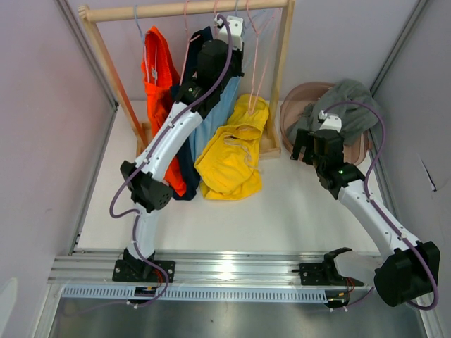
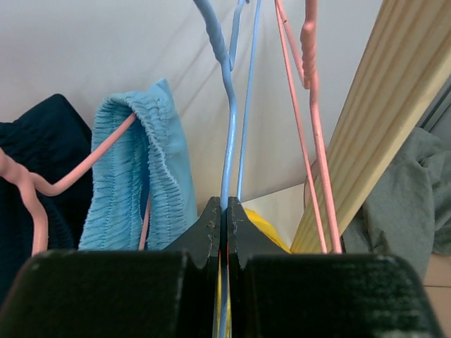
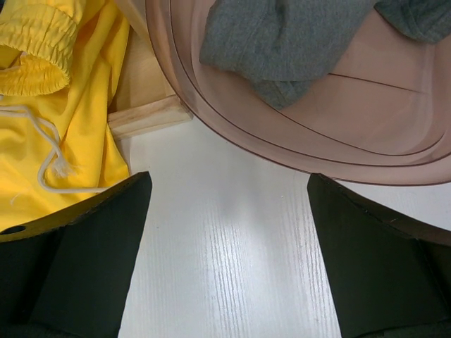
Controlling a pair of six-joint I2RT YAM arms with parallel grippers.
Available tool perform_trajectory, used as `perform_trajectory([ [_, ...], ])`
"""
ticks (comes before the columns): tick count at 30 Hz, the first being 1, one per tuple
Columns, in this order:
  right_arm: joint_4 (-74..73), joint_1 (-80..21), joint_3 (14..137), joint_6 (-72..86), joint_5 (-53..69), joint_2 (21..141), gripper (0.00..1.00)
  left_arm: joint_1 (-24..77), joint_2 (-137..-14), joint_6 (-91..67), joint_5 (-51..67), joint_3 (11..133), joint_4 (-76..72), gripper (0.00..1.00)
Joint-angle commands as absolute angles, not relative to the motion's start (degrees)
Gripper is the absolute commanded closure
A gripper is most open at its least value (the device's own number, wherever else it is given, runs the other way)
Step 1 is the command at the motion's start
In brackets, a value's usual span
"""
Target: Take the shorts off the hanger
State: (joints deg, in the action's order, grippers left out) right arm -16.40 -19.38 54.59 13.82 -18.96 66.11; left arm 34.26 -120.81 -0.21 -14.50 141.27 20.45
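The yellow shorts droop low at the rack's right end, their lower part bunched on the table. They also show in the left wrist view and the right wrist view. My left gripper is high at the rack, shut on the thin blue hanger, whose wire runs down between the jaws toward the yellow cloth. My right gripper is open and empty, low over the white table, to the right of the yellow shorts.
On the wooden rack hang orange shorts on a blue hanger, and navy shorts and light blue shorts on pink hangers. The rack's post stands close right. A pinkish bowl holds a grey garment.
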Motion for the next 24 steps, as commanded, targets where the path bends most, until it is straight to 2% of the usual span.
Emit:
perform_trajectory([
  [1, -13.4, -19.0, 54.6, 14.6, -18.6, 66.1, 0.01, 34.4, -120.7, -1.5, -12.4, 144.3, 17.9, 1.0],
  [4, -13.2, -18.7, 54.5, 14.7, -18.3, 66.3, 0.01, 34.5, -119.9, -1.7, -12.8, 142.7, 19.2, 0.99],
  [6, -13.0, -18.6, 54.5, 14.8, -18.0, 66.3, 0.01, 34.5, -118.5, -1.8, -13.1, 141.3, 19.7, 0.87],
  [7, -13.1, -18.7, 54.5, 14.9, -17.9, 66.3, 0.0, 34.6, -116.2, -1.8, -13.4, 139.4, 19.6, 0.77],
  [8, -13.1, -18.6, 54.5, 14.8, -18.0, 66.4, 0.01, 34.8, -114.5, -1.8, -13.9, 136.7, 19.3, 0.75],
  [9, -13.2, -18.7, 54.5, 14.9, -17.8, 66.4, 0.01, 34.9, -112.6, -1.9, -14.2, 133.4, 18.0, 0.66],
  [11, -13.4, -18.7, 54.8, 14.9, -17.8, 66.4, 0.01, 35.5, -106.1, -2.0, -14.7, 129.7, 16.6, 0.54],
  [12, -13.4, -18.9, 54.8, 15.0, -17.8, 66.4, 0.01, 35.8, -104.2, -2.4, -14.9, 125.0, 16.6, 0.42],
  [13, -13.5, -19.1, 54.9, 15.0, -17.8, 66.3, 0.01, 36.2, -102.2, -2.5, -14.9, 123.8, 17.0, 0.38],
  [16, -13.8, -19.6, 55.5, 15.0, -18.3, 65.9, 0.0, 37.4, -93.3, -3.0, -15.6, 116.8, 20.1, 0.35],
  [22, -14.7, -22.4, 57.0, 15.8, -19.4, 65.7, 0.01, 39.4, -77.8, -5.2, -15.2, 84.3, 13.5, 0.33],
  [24, -15.4, -24.3, 58.1, 16.1, -20.2, 66.0, 0.01, 39.8, -73.6, -6.4, -13.5, 79.6, 11.3, 0.33],
])
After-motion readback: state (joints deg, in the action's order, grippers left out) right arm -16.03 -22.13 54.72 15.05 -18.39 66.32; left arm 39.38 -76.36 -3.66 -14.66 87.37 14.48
